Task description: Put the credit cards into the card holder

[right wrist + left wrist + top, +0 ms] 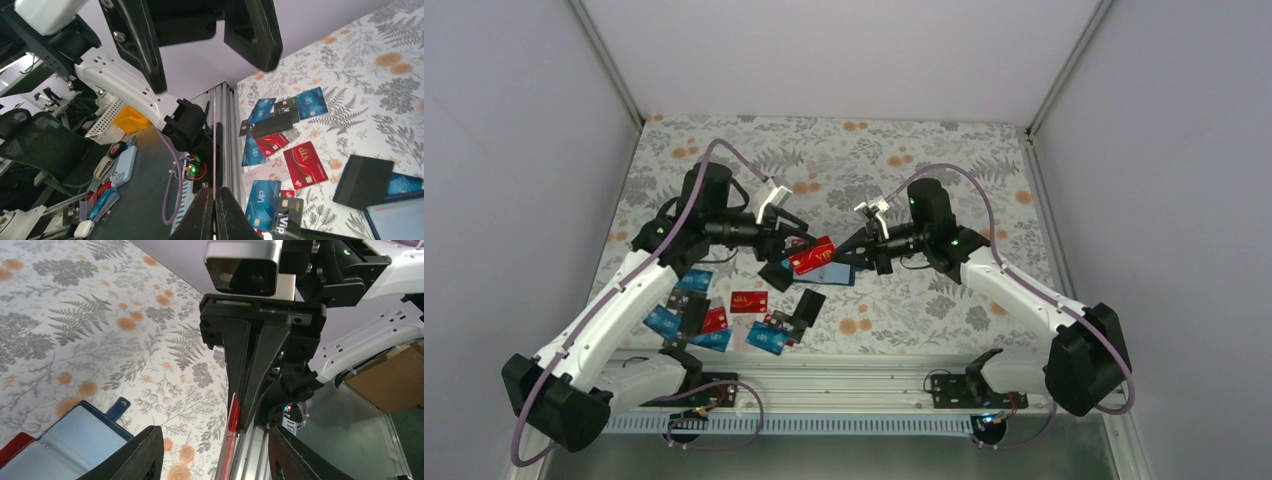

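The right fingers are pressed together on a red card, which stands edge-on between the pads, so the right gripper is clamped on it. In the left wrist view the card shows as a thin red strip hanging down from those closed fingers, above the floral cloth and not touching it.

The left fingers stand well apart with the free end of the red card between them. The left gripper faces the right one head-on, and from above the two meet near the middle of the table with the red card tilted between them.

The card holder lies open on the cloth below and beside the held card, its light blue inside facing up and its navy snap tab sticking out from one edge. The card does not touch it.

A black card lies flat just beside the holder, on the side toward the arm bases. Farther toward the near-left edge, the other credit cards are scattered on the cloth: red with gold marks, light blue and black. Some overlap, and a few are partly covered by the left arm.
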Robot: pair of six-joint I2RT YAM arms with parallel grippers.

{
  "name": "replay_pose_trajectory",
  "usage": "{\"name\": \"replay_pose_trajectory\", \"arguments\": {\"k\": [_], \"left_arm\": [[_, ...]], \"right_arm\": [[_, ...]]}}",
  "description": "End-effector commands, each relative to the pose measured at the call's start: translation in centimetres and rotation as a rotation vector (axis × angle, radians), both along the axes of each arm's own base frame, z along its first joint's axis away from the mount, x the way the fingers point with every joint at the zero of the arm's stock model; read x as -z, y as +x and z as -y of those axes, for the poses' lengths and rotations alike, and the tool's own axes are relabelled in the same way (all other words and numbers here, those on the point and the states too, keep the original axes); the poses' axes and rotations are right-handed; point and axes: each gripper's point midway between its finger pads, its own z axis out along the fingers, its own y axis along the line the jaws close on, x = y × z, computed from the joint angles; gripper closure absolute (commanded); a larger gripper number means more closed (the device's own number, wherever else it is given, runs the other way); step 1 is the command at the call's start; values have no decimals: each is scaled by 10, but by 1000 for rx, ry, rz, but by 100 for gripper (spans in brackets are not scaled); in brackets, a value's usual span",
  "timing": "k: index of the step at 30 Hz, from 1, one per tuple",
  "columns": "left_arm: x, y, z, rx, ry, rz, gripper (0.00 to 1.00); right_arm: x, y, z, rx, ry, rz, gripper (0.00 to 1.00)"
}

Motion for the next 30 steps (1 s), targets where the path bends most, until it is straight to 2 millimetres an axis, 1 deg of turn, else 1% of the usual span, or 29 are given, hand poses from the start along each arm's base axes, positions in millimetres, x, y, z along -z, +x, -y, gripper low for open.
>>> {"name": "replay_pose_trajectory", "arguments": {"k": [1, 4, 9, 13, 15, 19, 22, 23, 26, 27, 29, 30], "left_arm": [[1, -13, 5, 50, -3, 0, 48], [1, -20, 7, 67, -6, 1, 53], [1, -26, 6, 68, -8, 7, 66], [3, -29, 7, 74, -11, 2, 79], [3, -30, 7, 77, -14, 3, 83], [4, -32, 8, 78, -15, 0, 97], [4, -31, 8, 67, -24, -3, 98], [2, -27, 8, 40, -31, 3, 98], [-5, -6, 7, -72, -48, 13, 98], [-8, 4, 5, -126, -57, 16, 98], [-16, 19, 5, -202, -93, 12, 98], [-22, 25, 6, -227, -118, 11, 98]], "right_arm": [[-19, -6, 1, -69, 49, 60, 96], [-24, -7, 1, -75, 51, 71, 96], [-27, -8, 1, -84, 51, 73, 96], [-26, -9, 1, -92, 51, 69, 96], [-26, -10, 1, -97, 49, 68, 96], [-31, -10, 1, -96, 53, 74, 96], [-37, -5, -1, -71, 54, 75, 96], [-39, 3, -2, -31, 43, 79, 89], [-46, 29, -6, 107, 22, 57, 49], [-51, 35, -7, 144, 29, 51, 38], [-60, 42, -7, 190, 59, 33, 27], [-66, 45, -6, 210, 77, 29, 26]]}}
